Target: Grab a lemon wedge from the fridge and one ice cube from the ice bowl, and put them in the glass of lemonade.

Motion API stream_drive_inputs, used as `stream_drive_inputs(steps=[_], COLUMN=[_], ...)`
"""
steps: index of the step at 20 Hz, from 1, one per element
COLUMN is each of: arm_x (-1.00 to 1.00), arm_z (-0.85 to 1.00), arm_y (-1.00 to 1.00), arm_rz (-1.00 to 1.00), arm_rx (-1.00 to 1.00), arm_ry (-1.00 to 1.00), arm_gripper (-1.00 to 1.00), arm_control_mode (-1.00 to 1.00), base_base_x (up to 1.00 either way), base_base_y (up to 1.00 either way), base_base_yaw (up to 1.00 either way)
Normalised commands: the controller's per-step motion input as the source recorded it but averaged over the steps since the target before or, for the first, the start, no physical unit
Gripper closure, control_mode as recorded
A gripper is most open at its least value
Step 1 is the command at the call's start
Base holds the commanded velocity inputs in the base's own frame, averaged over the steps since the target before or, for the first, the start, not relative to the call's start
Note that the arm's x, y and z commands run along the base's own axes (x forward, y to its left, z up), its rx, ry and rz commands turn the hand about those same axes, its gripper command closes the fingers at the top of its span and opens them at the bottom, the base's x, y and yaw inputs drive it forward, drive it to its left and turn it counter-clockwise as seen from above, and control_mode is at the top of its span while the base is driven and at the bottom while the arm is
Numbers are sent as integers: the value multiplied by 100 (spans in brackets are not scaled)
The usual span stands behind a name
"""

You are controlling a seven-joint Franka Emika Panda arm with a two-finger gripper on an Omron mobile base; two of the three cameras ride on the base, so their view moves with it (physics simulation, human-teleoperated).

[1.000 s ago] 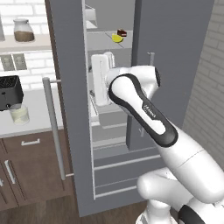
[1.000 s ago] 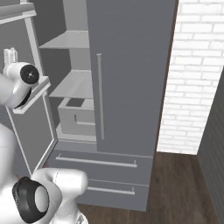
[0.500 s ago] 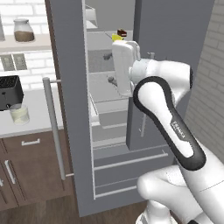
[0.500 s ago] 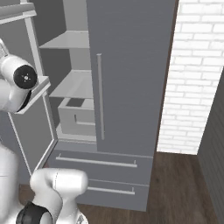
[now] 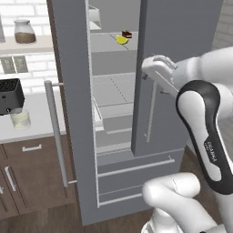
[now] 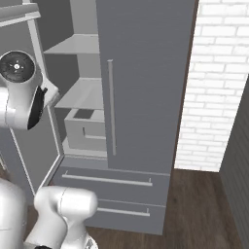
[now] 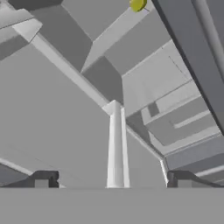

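so, the fridge takes up the middle of the left base view, tall and grey, its left door swung wide toward the lower left with the long silver handle standing clear, its right door closed. bare shelves and a pale drawer box sit inside the open half. far left of that frame, on the counter, a dark toaster with the glass of lemonade just in front of it, well apart from the fridge. the lemon wedge lies on an upper shelf, top centre of the frame, with a small dark red-brown block just beside it. in the hand view the wedge is a yellow speck at the top edge. the gripper is at the bottom of that view, fingers spread wide with nothing between them, so the wedge lies well ahead of it and off-line, no contact. judging the wedge: very light, soft and wet-skinned, likely slippery and easy to squash or flick away. best taken across its two flat cut faces, lightly, keeping clear of the block.
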Motion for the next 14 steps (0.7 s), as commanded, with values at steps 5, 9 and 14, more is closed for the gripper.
stream_drive_inputs(steps=[5, 9, 14], arm_x=[-8, 0, 26], arm_z=[-36, -55, -45], arm_y=[-100, -100, -63], arm_rz=[-7, 0, 0], arm_rx=[-74, -55, -9], arm_ry=[-2, 0, -9], arm_gripper=[-100, -100, -100], arm_control_mode=[-100, -100, -100], base_base_x=[0, 0, 0], base_base_y=[0, 0, 0], base_base_yaw=[0, 0, 0])
